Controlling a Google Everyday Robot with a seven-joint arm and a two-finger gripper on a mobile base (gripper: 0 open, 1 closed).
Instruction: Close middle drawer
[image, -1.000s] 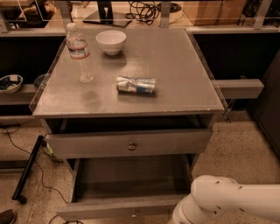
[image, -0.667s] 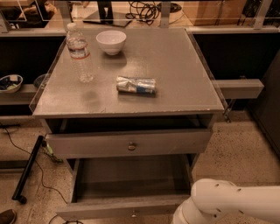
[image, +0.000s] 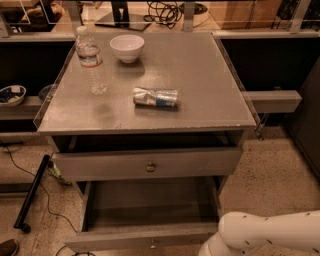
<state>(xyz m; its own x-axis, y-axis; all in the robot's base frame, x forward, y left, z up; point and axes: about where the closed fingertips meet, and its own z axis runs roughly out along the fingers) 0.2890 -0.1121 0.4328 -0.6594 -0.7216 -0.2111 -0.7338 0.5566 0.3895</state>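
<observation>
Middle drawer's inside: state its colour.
Middle drawer: plain grey inside, per the camera view. Gripper out of frame; only the white arm shows, lower right.

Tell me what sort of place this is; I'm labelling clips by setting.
Probably a lab or office test space: a grey drawer cabinet with a water bottle and bowl on top, tangled cables behind it, a white robot arm bottom right. Its pincer is out of view.

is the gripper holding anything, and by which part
Cannot tell: the gripper is out of view; only the arm shows, bottom right, beside the middle drawer.
</observation>
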